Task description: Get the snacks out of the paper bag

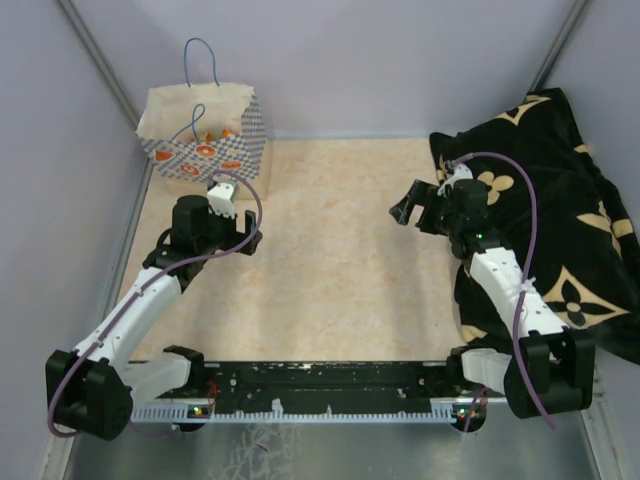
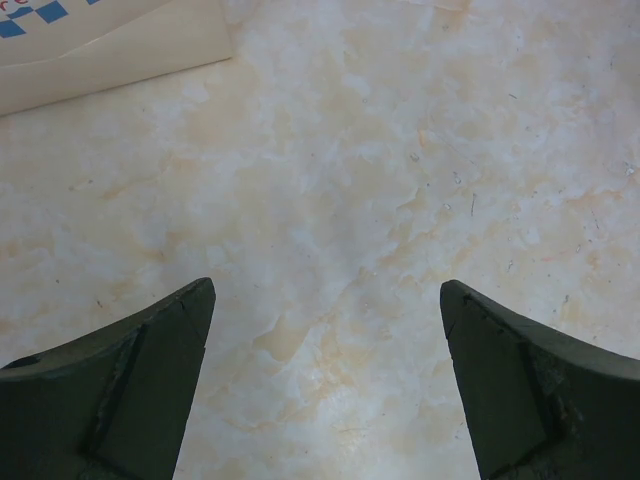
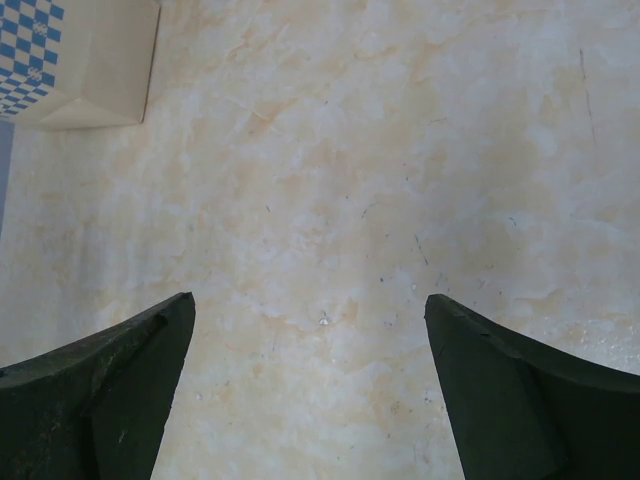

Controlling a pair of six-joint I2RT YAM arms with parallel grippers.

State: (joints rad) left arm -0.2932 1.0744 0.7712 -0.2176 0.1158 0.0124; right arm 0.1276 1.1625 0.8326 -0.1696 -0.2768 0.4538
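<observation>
paper bag (image 1: pixel 203 135) upright at far left; left gripper (image 2: pixel 327 284) and right gripper (image 3: pixel 310 296) both wide open, empty

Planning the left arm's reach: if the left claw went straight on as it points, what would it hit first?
Probably the tabletop: the open left claw frames only bare surface ahead. The paper bag lies off that line, upper left in its wrist view; depth is unclear.
</observation>
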